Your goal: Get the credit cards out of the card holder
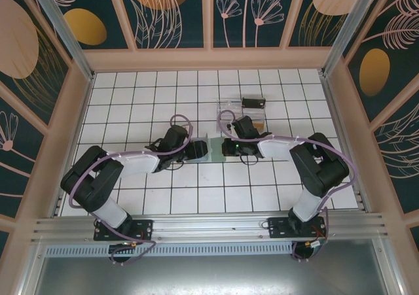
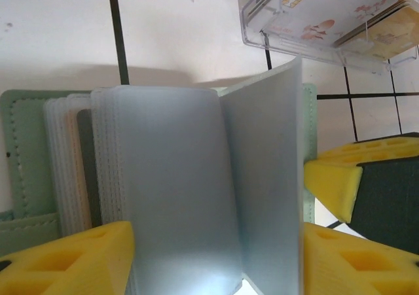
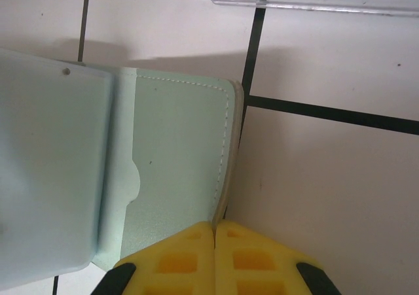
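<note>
Card holder [image 1: 213,149] is laid open on bench [image 1: 131,92], just beside clear tray [image 1: 241,110]. Left pincer [image 2: 216,256] is spread astride its sleeves [image 2: 170,177]. Right pincer [image 3: 215,233] is clenched on cover edge [image 3: 226,157]. Judged light, floppy, slick: sleeve edges are best pinched.

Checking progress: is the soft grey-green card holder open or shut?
Open. The soft grey-green bifold card holder lies spread on the white tiled table, its frosted plastic sleeves fanned out, one leaf standing upright.

Bright, even light; soft shadows; blurry near foreground in wrist views.
</note>
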You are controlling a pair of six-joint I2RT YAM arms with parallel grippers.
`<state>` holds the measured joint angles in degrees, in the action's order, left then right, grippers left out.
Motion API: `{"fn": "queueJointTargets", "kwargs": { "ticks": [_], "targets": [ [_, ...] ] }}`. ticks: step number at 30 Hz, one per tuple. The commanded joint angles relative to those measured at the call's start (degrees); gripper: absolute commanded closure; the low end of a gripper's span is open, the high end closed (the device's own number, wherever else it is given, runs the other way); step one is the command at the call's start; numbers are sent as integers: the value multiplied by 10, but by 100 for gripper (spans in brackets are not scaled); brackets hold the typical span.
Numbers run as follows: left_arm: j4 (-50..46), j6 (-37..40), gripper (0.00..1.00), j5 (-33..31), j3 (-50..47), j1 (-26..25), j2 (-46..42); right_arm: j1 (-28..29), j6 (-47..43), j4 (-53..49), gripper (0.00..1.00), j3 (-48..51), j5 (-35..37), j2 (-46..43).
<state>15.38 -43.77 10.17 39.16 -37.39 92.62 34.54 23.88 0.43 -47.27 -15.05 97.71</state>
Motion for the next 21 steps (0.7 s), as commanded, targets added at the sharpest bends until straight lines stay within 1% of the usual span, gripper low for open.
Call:
{"fn": "queueJointTargets", "kwargs": {
  "ticks": [1,3,7,9,11,16,21],
  "targets": [
    [-2,-4,34,-9,10,-1,5,-3,-7,15,98,12,-6,4],
    [-7,-2,34,-17,5,-1,-3,-4,-6,15,98,12,-8,7],
    [-36,2,34,-71,-7,-2,-41,-3,-3,20,98,14,-12,9],
    [-48,6,33,-86,-9,-2,-48,-3,-2,22,98,15,-15,10],
    [-51,10,34,-82,-8,-2,-43,-4,-2,23,98,15,-16,12],
    [-29,7,35,-45,-8,-2,-16,-3,-1,23,98,16,-17,11],
    [-26,10,36,-42,-8,-2,-14,-3,1,23,98,17,-18,10]
  ]
}}
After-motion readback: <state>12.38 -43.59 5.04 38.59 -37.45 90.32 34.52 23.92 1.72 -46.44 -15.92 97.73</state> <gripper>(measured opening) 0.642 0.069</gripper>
